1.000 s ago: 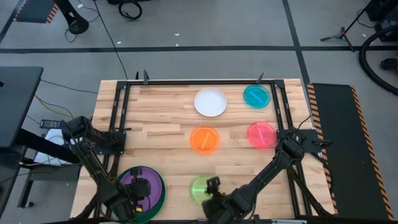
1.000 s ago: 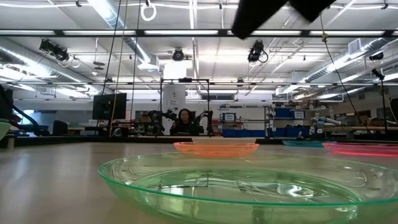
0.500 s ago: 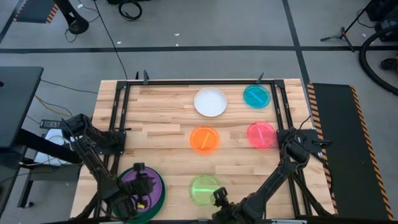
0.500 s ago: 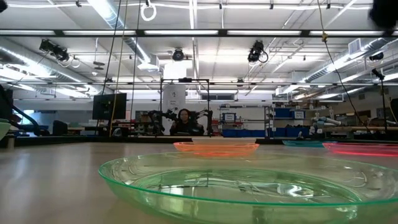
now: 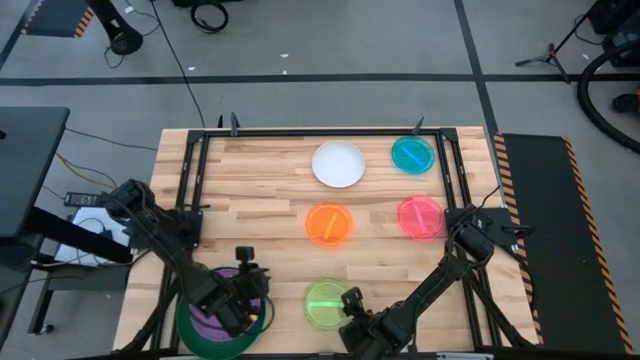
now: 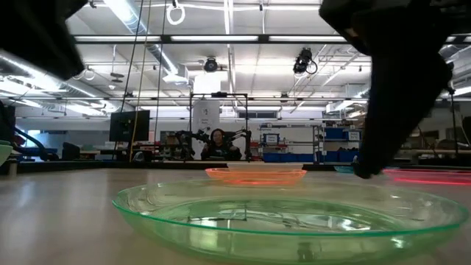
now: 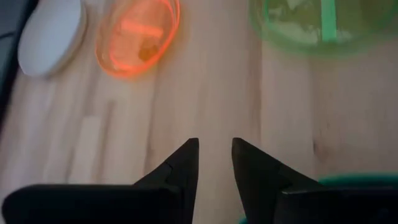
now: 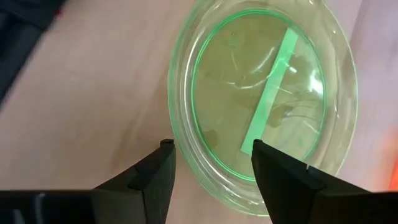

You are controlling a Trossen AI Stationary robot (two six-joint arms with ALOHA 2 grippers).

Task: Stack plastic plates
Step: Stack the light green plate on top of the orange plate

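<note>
Seven plates show on the wooden table (image 5: 260, 200), and from the largest down they run like this: a dark green plate (image 5: 195, 335) sits at the near left corner as the base of the stack, with the purple plate (image 5: 207, 318) lying on it; whether other plates are sandwiched there I cannot tell. The white plate (image 5: 338, 164) lies alone toward the far edge. The small ones are all loose: the teal plate (image 5: 412, 154) just beside the white one, the pink plate (image 5: 420, 216) and orange plate (image 5: 328, 225) across the middle, and the lime plate (image 5: 325, 300) at the near edge, close to the stack's right. The right gripper (image 8: 211, 144) is at that lime plate, its fingers spread with the plate's near rim lying between them, not yet pinched. The left gripper (image 7: 215, 146) hangs over the stack's right edge, its fingers a narrow gap apart and empty. The step in hand looks like picking up the lime plate. Next, the right fingers likely need to drop over the rim and close firmly, since the thin, slick edge could slip, then lift and carry it left onto the purple plate.
</note>
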